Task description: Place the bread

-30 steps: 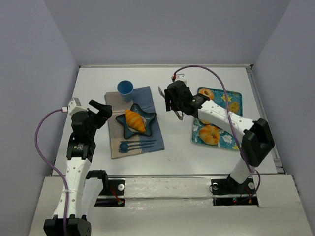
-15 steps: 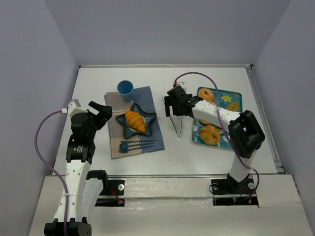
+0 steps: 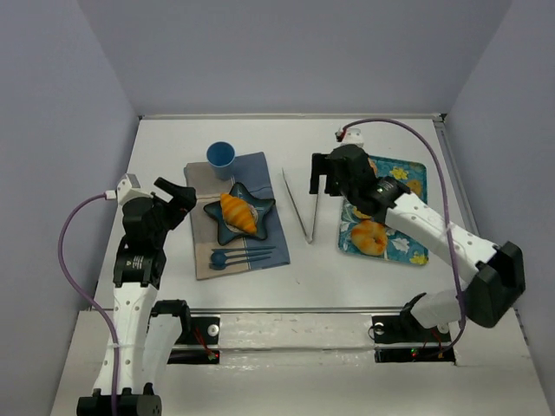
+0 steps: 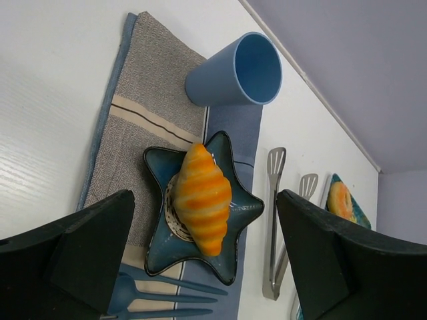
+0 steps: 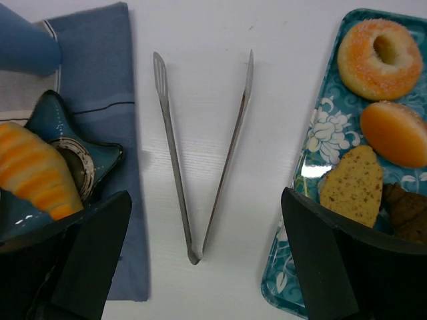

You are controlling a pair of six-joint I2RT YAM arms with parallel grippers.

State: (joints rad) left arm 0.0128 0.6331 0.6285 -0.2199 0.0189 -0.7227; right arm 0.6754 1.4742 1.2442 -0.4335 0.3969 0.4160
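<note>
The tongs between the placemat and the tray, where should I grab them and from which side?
Come straight down and close across both arms of the tongs, roughly midway along. They lie flat in an open V, joined end toward the robot, so fingers straddling it from left and right would likely squeeze it shut and hold.

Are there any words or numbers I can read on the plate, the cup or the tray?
None: no words or numbers anywhere.
The star plate, blue cup and flowered tray carry only patterns.
The croissant and tongs are unmarked.
</note>
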